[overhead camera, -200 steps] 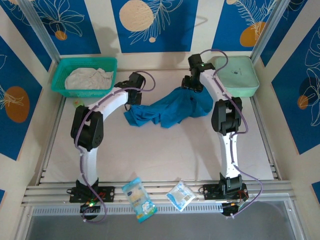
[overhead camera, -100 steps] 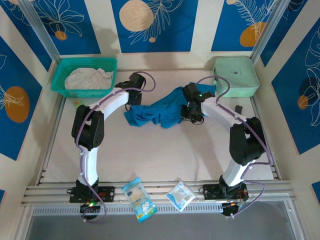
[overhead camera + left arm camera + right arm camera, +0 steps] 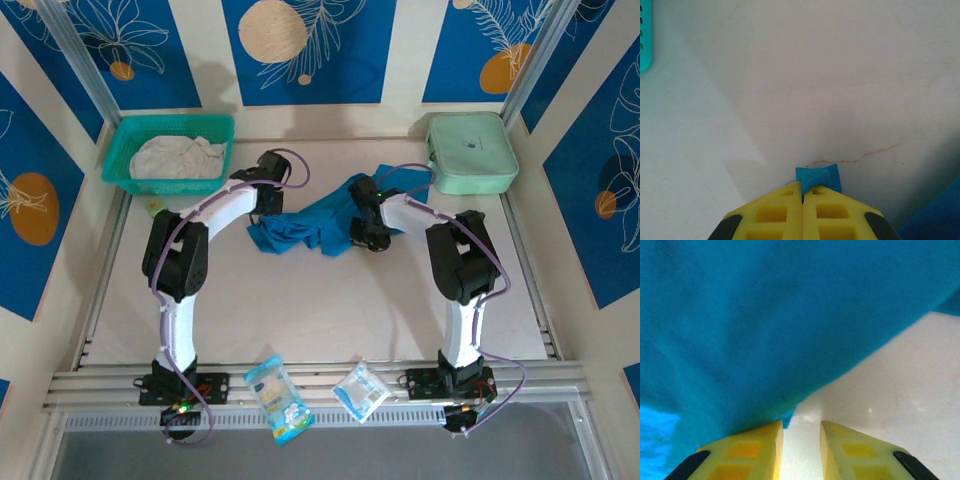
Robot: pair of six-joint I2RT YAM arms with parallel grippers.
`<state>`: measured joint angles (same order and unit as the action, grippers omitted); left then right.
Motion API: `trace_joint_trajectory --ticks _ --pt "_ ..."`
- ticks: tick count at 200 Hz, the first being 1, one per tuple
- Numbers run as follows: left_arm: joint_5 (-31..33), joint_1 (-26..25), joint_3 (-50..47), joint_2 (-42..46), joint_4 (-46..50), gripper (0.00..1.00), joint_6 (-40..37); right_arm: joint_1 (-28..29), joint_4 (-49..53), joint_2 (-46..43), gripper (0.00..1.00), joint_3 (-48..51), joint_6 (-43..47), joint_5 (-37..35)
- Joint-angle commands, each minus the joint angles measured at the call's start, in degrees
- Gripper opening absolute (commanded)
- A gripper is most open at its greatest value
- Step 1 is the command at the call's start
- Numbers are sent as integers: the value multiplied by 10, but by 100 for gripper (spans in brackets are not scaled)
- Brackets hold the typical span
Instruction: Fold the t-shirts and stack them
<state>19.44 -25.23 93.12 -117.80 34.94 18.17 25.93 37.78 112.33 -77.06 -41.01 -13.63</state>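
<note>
The teal-blue t-shirt (image 3: pixel 322 218) lies crumpled at the back middle of the table. My left gripper (image 3: pixel 265 212) is at its left end, shut on a small fold of teal cloth (image 3: pixel 818 177) that pokes out past the yellow fingertips (image 3: pixel 785 206). My right gripper (image 3: pixel 362 238) is at the shirt's right front side. It stands open just over the table, and the teal cloth (image 3: pixel 770 325) hangs above it and brushes the left finger (image 3: pixel 752 440). The off-white t-shirt (image 3: pixel 178 157) sits bunched in the teal basket (image 3: pixel 118 165).
The mint-green zip case (image 3: pixel 470 150) lies at the back right, close to the right arm's elbow. Two small packets (image 3: pixel 277 396) (image 3: pixel 360 390) rest on the front rail between the arm bases. A corner of the basket (image 3: pixel 645 35) is at the left.
The right arm has swung from beside the mint case, forward and left, down to the shirt's right front side. The left gripper has stayed put, still holding the cloth.
</note>
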Motion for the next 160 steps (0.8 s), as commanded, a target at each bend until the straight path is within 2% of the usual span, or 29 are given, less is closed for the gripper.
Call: trace_joint_trajectory --ticks 1,95,121,160 --pt "-14 1 -7 25 -3 0 12 4 -2 16 26 -13 -14 12" --pt "-21 1 -7 22 -4 0 13 4 -3 23 26 -22 -13 9" --pt "-22 1 -7 18 -4 0 13 3 -3 38 20 -24 -15 10" --pt "-21 1 -9 16 -4 0 13 4 -6 48 4 -19 -18 5"
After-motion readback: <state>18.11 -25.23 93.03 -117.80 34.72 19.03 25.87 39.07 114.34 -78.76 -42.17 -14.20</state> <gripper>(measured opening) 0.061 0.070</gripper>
